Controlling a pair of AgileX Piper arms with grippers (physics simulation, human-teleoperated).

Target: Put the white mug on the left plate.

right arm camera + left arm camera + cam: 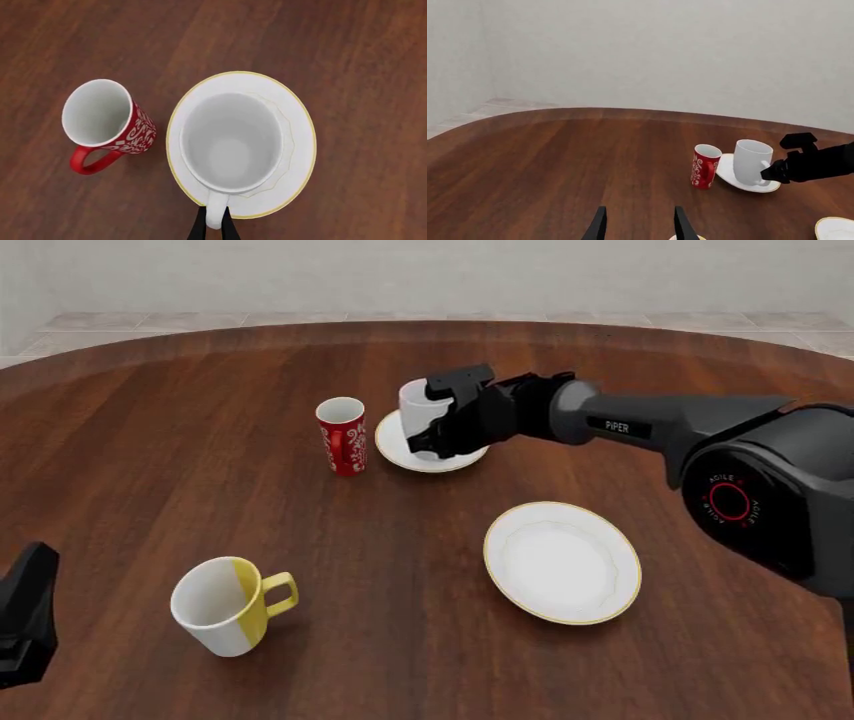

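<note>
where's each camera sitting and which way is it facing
Front view: fixed above the arms' side, facing forward and down over the table; the right arm reaches to the white mug on the left plate.
Left wrist view: behind the left gripper, low, facing across the table; its open jaws show.
Right wrist view: straight above the mug, facing down; the right gripper pinches the handle.
All three share the mug, plate and red cup.

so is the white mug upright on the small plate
Yes, upright: the white mug stands mouth-up on the small plate, right end effector gripping its handle.
</note>
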